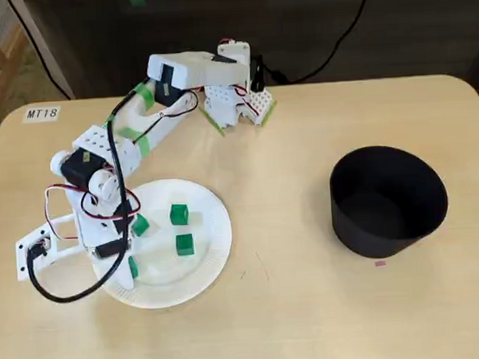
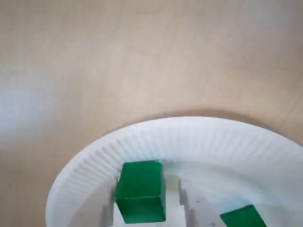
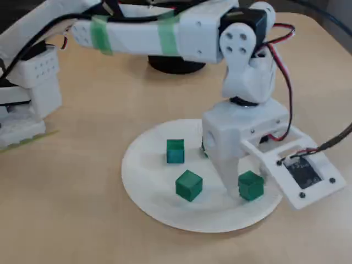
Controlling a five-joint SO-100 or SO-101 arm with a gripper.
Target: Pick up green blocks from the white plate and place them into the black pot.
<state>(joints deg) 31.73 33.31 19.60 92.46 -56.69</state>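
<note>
Several green blocks lie on the white plate (image 1: 214, 229). In a fixed view two blocks (image 1: 179, 214) (image 1: 184, 244) lie free on the right half, and two more (image 1: 140, 225) (image 1: 132, 267) sit close against my gripper (image 1: 121, 246). My gripper (image 3: 228, 184) points down onto the plate, and one block (image 3: 251, 185) lies right beside its finger. In the wrist view one block (image 2: 141, 191) sits between the two white fingers (image 2: 194, 210), with a gap on its right side. The jaws stand apart. The black pot (image 1: 389, 200) stands empty, far right of the plate.
The arm's base (image 1: 231, 99) is mounted at the table's far edge, and its cables loop over the plate's left side. A label (image 1: 42, 113) is stuck at the far left corner. In another fixed view the pot (image 3: 176, 65) shows behind the arm.
</note>
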